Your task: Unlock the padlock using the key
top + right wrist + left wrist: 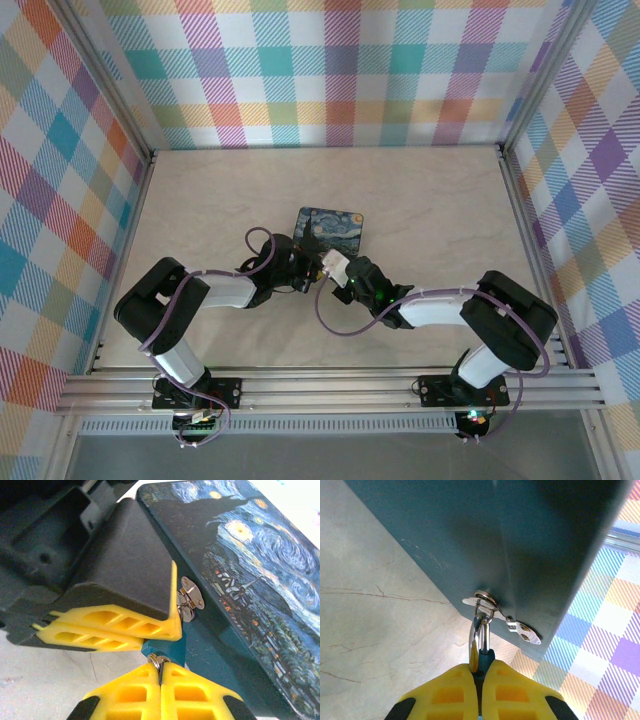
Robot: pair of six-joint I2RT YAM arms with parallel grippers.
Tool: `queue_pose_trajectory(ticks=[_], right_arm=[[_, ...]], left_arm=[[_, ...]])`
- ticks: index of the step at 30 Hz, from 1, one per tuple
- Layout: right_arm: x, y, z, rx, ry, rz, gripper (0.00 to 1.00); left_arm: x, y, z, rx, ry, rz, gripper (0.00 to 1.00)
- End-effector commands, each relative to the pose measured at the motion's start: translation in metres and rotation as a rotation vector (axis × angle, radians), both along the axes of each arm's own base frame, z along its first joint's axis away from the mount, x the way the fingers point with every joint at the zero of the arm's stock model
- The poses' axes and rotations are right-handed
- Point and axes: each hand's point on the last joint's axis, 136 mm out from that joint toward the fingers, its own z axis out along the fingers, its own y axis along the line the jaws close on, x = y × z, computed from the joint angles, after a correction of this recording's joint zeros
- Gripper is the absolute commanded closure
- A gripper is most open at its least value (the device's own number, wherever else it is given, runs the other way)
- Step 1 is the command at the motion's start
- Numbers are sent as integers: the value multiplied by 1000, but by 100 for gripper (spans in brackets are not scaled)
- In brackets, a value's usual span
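Left gripper (481,669) pinches padlock (480,637); right wrist shows painted tin (250,555).

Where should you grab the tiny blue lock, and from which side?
Pinch the lock by its blue body, coming from the side away from the tin. Its silver loop is hooked through the tin's latch, so only the body hangs free. The left gripper holds it that way.

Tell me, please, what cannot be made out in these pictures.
1. Padlock body: left wrist view, the shut left gripper covers most of it, so the keyhole is hidden.
2. Key: right wrist view, the shut right gripper hides all but a metal ring.
3. Top view: both lie under the arms beside the tin, too small.
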Motion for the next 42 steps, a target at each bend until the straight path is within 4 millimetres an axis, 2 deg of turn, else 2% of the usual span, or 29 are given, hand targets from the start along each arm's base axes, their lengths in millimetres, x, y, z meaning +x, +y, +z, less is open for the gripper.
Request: queue_pose_trajectory(ticks=[1, 6, 8, 11, 17, 21, 30, 36, 42], right_arm=[[14, -1, 24, 158, -3, -119, 100], [11, -2, 19, 193, 46, -147, 100], [9, -2, 16, 203, 60, -152, 100], [7, -4, 11, 218, 81, -161, 100], [3, -5, 4, 252, 124, -184, 100], [0, -3, 3, 298, 178, -197, 100], [-10, 0, 0, 475, 386, -270, 100], [-10, -5, 3, 607, 517, -337, 100], [-12, -8, -4, 728, 686, -436, 100]], left_arm=[[-7, -1, -2, 13, 29, -29, 100], [-7, 2, -5, 35, 24, -31, 100], [-8, 4, -6, 51, 25, -31, 86], [-7, 8, -7, 71, 18, -29, 73], [-6, 22, -3, 119, -6, -29, 65], [-4, 37, 5, 159, -38, -19, 61], [3, 83, 37, 303, -140, 7, 38], [13, 114, 53, 358, -177, 50, 27], [26, 125, 59, 397, -199, 47, 22]])
